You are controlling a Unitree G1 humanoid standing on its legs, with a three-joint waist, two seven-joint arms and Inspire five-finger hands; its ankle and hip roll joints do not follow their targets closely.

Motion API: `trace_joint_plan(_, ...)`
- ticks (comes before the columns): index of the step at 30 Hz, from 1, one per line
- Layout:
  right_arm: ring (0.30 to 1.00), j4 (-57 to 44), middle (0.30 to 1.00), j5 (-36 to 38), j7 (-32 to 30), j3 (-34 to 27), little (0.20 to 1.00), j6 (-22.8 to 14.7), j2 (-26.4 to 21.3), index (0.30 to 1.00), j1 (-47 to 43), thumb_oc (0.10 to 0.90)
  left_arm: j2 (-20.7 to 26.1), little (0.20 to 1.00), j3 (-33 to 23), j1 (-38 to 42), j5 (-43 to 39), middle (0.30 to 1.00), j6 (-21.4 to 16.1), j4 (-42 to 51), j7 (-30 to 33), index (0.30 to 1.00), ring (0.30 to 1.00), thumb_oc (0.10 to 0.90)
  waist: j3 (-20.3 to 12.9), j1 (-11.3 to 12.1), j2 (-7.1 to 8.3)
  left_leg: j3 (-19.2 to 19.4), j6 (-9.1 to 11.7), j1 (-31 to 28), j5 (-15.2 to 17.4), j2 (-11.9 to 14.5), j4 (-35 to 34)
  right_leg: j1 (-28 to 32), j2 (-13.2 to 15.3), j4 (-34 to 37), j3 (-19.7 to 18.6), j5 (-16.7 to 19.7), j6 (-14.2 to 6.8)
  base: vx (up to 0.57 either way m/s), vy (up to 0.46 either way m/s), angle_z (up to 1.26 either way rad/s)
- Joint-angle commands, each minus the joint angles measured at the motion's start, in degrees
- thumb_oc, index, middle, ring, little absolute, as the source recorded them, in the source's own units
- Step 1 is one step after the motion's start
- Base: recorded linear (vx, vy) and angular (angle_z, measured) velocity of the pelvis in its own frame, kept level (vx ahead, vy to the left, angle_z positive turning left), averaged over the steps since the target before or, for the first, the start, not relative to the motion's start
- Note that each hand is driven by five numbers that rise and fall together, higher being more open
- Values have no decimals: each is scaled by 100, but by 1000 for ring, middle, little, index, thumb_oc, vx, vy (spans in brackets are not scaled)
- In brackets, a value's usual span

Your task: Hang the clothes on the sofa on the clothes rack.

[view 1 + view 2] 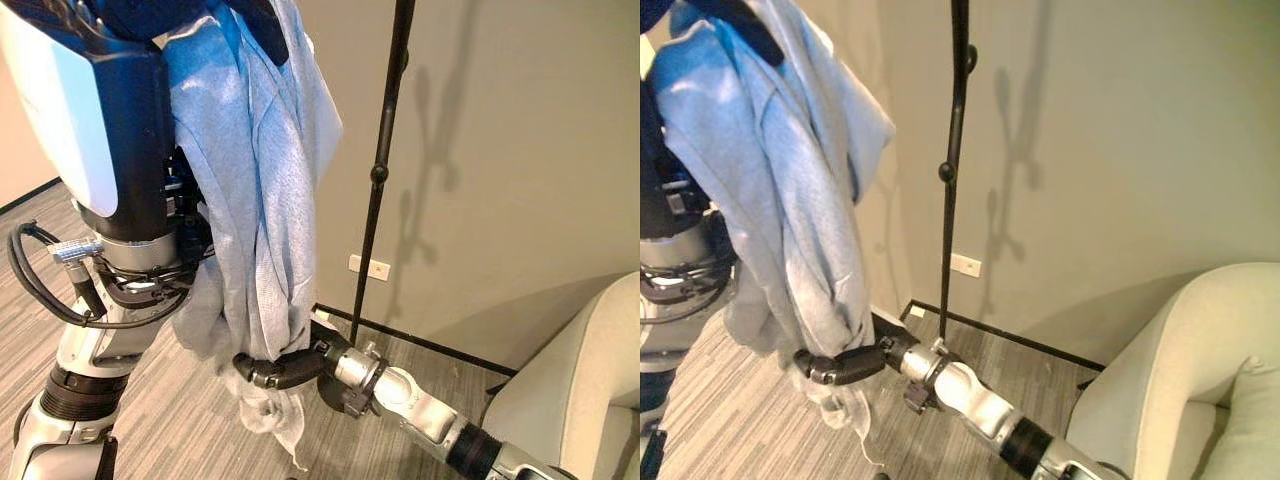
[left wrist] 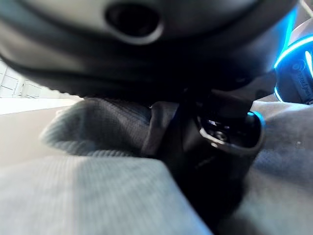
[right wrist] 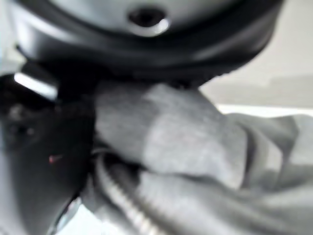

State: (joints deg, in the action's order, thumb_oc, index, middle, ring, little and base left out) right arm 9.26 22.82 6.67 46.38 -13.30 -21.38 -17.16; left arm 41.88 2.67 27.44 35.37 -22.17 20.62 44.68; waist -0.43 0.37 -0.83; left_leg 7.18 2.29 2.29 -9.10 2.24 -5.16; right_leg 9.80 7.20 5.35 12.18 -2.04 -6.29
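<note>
A light blue-grey garment [image 1: 255, 190] hangs in long soft folds to the left of the clothes rack [image 1: 385, 150], its knit weave fine and slightly heathered, its lower end bunched into a loose, crumpled tail above the floor [image 1: 180, 410]. The upper part of the cloth is gathered high up, where the left hand [image 2: 230, 132] shows in its own wrist view as a dark, glossy bulk pressed among the same ribbed grey fabric; whether its fingers are curled or straight cannot be told there. Lower down, still left of the rack's pole, the right hand [image 1: 275, 370] reaches in on a silver-grey arm, its dark fingers curled round the gathered folds near the garment's lower end, still closing and not yet clasping the cloth. The right wrist view shows thick, rounded rolls of the grey knit lying close against the hand.

The clothes rack itself is a thin black metal pole, upright and slightly leaning in the head views, with a small round knob partway up and a short peg near its top. It stands just in front of a plain beige wall [image 1: 500, 150] with a dark skirting strip. The floor is striped grey wood-grain plank. Right of the rack, well apart from the garment, the rounded, pale fabric arm of a sofa [image 1: 1180, 350] curves up smoothly.
</note>
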Motion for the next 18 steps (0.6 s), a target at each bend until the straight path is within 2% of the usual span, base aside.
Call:
trace_joint_plan(1, 300, -330, 300, 177, -188, -496, 300, -485, 199, 300, -171, 400, 96, 300, -338, 920, -472, 300, 285, -460, 350, 300, 300, 400, -273, -27, 162, 249, 172, -319, 784, 227, 16, -63, 18, -35, 11, -150, -93, 24, 12, -8)
trace_joint_plan(3, 300, -324, 300, 788, -159, -788, 300, -496, 180, 300, 168, 400, 203, 300, -364, 953, -439, 300, 356, -533, 370, 300, 300, 400, -289, -90, 153, 303, 150, -385, 827, 226, 16, -50, 33, -35, -25, -138, -114, 33, 20, -4)
trace_joint_plan(4, 300, -335, 300, 806, -147, -800, 300, -491, 169, 300, 178, 400, 200, 300, -352, 960, -439, 300, 355, -539, 374, 300, 300, 400, -289, -77, 155, 309, 150, -391, 829, 225, 16, -47, 34, -35, -30, -138, -115, 33, 21, -8)
trace_joint_plan(7, 300, -702, 300, 1489, -6, -1212, 300, -555, -28, 300, 552, 400, 369, 300, -406, 954, -316, 300, 422, -632, 439, 300, 300, 400, -289, -151, 145, 364, 126, -455, 866, 203, 16, -31, 58, -35, -69, -116, -149, 23, 35, -25)
trace_joint_plan(9, 300, -1036, 300, 1516, -27, -1504, 300, -606, -265, 300, 797, 400, 473, 300, -467, 898, -278, 300, 455, -660, 456, 300, 300, 400, -286, -206, 142, 403, 111, -489, 902, 183, 16, -24, 80, -35, -96, -92, -176, 26, 53, -6)
trace_joint_plan(11, 300, -1809, 300, 1056, -160, -2161, 300, -680, -749, 300, 1283, 400, 629, 300, -645, 789, -268, 300, 468, -691, 461, 300, 300, 400, -275, -321, 130, 464, 84, -517, 939, 159, 16, -48, 127, -75, -112, -50, -221, 20, 61, -3)
trace_joint_plan(12, 300, -1819, 300, 1054, -164, -2165, 300, -674, -753, 300, 1291, 400, 626, 300, -643, 788, -268, 300, 468, -691, 461, 300, 300, 400, -278, -317, 128, 464, 84, -517, 939, 159, 16, -50, 127, -78, -113, -51, -221, 18, 67, -18)
trace_joint_plan(13, 300, -2377, 300, 138, -537, -2854, 300, -736, -1025, 300, 1666, 400, 821, 300, -881, 594, -172, 300, 517, -645, 480, 300, 300, 400, -274, -414, 122, 511, 58, -520, 980, 131, 16, -103, 164, -184, -144, -38, -260, 14, 48, -17)
trace_joint_plan(14, 300, -2385, 300, 136, -539, -2856, 300, -731, -1026, 300, 1673, 400, 818, 300, -881, 592, -172, 300, 517, -644, 479, 300, 300, 400, -279, -411, 120, 513, 58, -517, 980, 132, 16, -107, 164, -186, -146, -39, -260, 25, 75, -21)
trace_joint_plan(15, 300, -2670, 300, -377, -812, -3271, 300, -814, -1063, 300, 1852, 400, 920, 300, -1065, 420, -67, 300, 573, -596, 555, 300, 300, 400, -265, -468, 117, 532, 34, -518, 998, 125, 16, -137, 184, -223, -157, -17, -277, 19, 41, -14)
trace_joint_plan(17, 300, -2993, 300, -950, -1150, -3651, 300, -850, -1071, 300, 2029, 400, 924, 300, -1285, 203, 12, 300, 604, -507, 675, 300, 300, 400, -264, -505, 106, 557, 10, -537, 1014, 114, 16, -158, 199, -240, -159, 0, -299, 23, 62, -20)
trace_joint_plan(18, 300, -3240, 300, -1510, -1490, -3976, 300, -902, -1056, 300, 2092, 400, 962, 300, -1471, 45, 137, 300, 644, -444, 833, 300, 300, 400, -272, -533, 98, 577, -10, -550, 1033, 107, 16, -165, 212, -243, -170, 10, -313, 35, 111, -25)
